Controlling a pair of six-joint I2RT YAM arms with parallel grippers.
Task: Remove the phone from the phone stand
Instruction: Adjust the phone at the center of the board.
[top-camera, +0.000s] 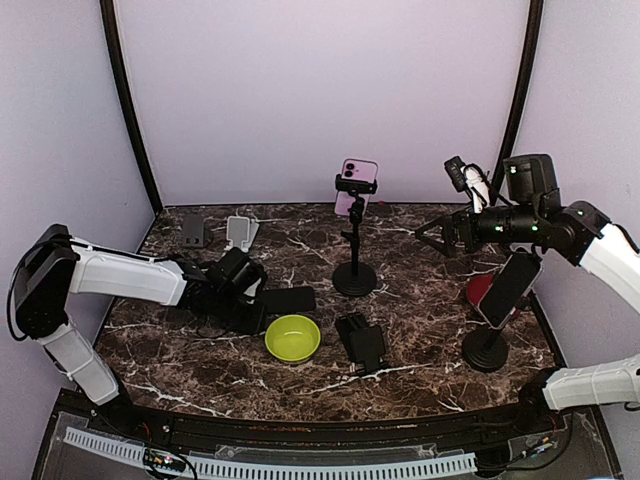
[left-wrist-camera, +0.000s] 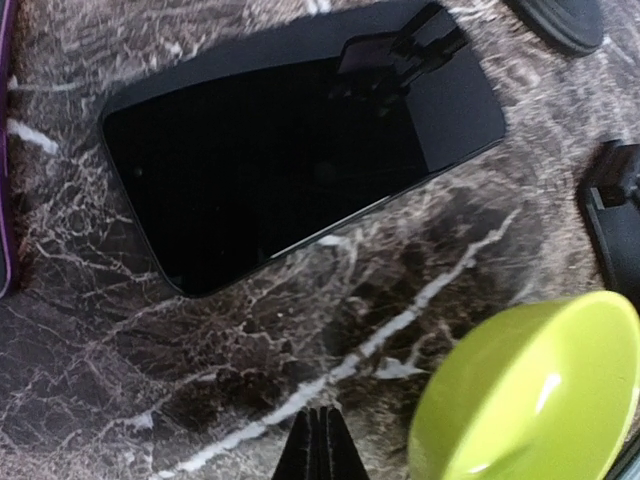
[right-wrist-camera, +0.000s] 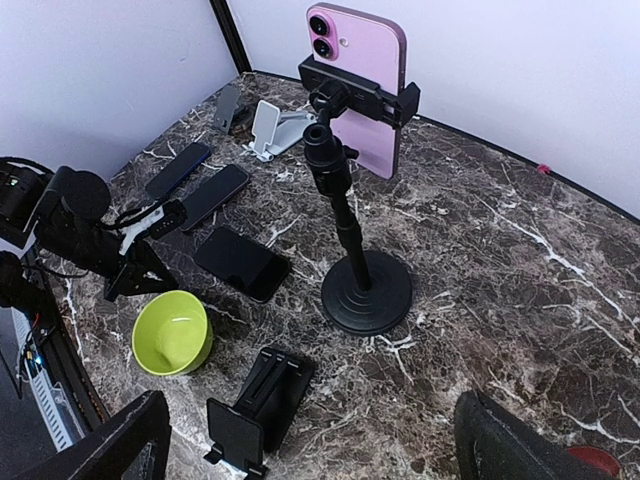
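Pink phone (right-wrist-camera: 370, 90) clamped upright in phone stand (right-wrist-camera: 345, 215), near the centre of worktop (right-wrist-camera: 520, 260); likely rigid, light, slick, so pinch side edges above clamp; right claw (top-camera: 424, 235) wide, left claw (left-wrist-camera: 316, 432) closed, empty.

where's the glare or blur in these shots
left wrist: black phone mirrors dark shapes on its screen, bowl has a white highlight; right wrist: pink phone sharp, own fingers at the bottom edge dark and soft; top external: even soft light, no hard shadows.
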